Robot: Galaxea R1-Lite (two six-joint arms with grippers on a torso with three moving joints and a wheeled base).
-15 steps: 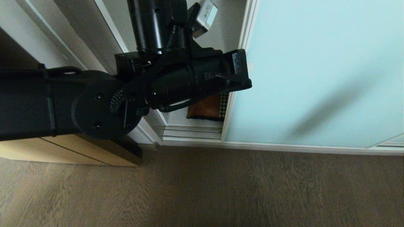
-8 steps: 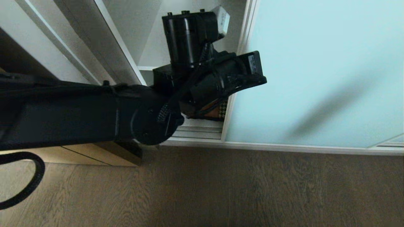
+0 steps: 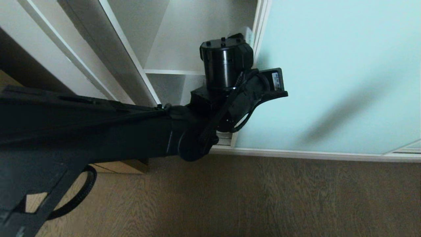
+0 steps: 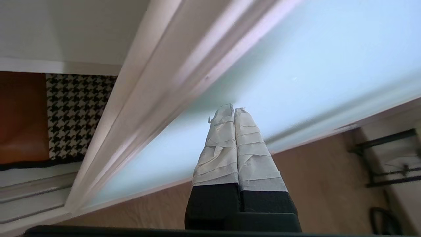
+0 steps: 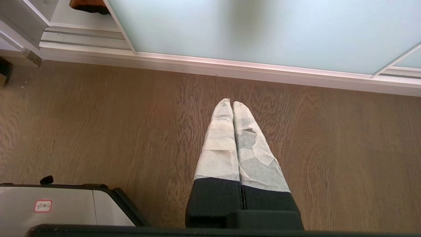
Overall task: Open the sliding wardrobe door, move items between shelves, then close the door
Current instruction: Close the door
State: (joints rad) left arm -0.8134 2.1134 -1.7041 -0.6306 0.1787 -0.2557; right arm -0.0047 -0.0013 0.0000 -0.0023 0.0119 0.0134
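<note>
- Left hand (image 4: 234, 113) has its taped fingers pressed together, holding nothing, its tips at the frosted glass of the sliding wardrobe door (image 4: 296, 65) just beside the door's metal frame edge
- Right hand (image 5: 233, 103) hangs over the wood floor (image 5: 98, 131), well short of the door, fingers likewise pressed together and empty
- Judged step: closing the door, which stands only partly slid aside; the next move likely calls for pushing the frame edge sideways to narrow the gap
- Past the door's edge, the open compartment holds the folded clothes (image 4: 65, 112), rust-brown and houndstooth, on the lowest shelf (image 4: 33, 177)
- Farther in, the upper shelf (image 3: 171, 71) shows nothing on its visible part
</note>
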